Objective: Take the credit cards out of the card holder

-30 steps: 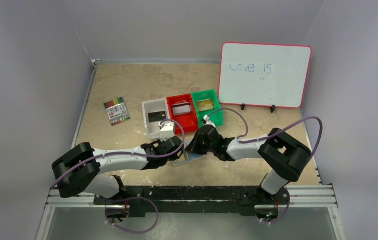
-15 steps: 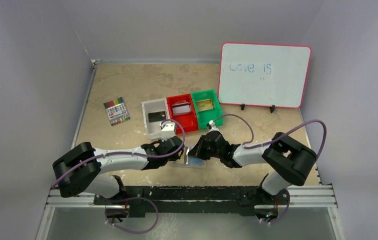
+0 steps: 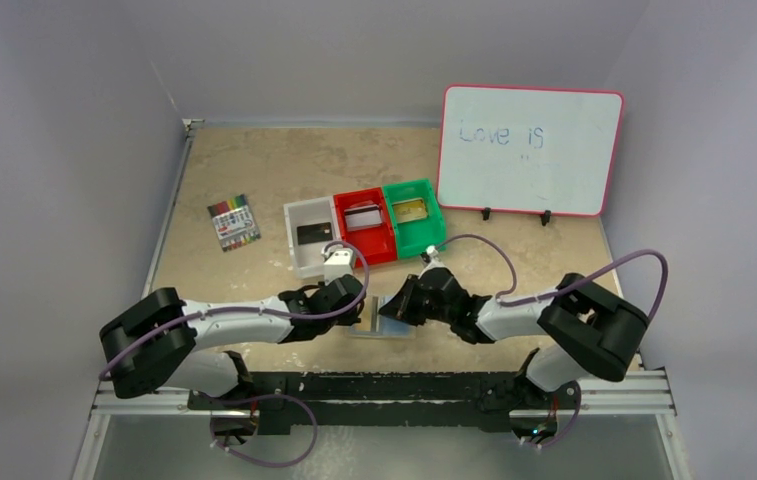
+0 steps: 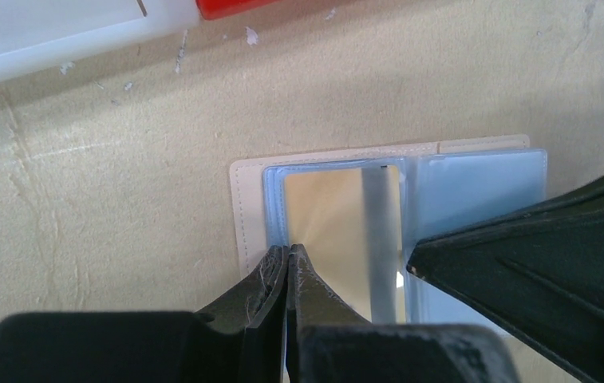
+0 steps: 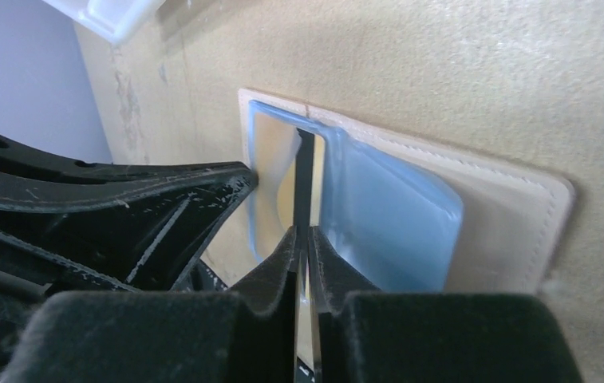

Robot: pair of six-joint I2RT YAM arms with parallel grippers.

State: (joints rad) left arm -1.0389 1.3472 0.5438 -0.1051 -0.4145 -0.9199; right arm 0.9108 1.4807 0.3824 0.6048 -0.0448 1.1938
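Left pincer (image 4: pixel 287 254) clenched on the card holder's (image 4: pixel 242 207) near edge, right pincer (image 5: pixel 302 238) just opening at a likely card (image 5: pixel 305 171) lying flat by the fold, long axis toward it.

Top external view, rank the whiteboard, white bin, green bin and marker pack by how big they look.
1. whiteboard, by far the largest.
2. white bin and green bin, about alike; I won't rank them.
3. marker pack, smallest.

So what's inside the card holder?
A tan card with a grey stripe, in one blue sleeve of the card holder. The left fingers and right fingers cover its near end; the other sleeve looks blank.
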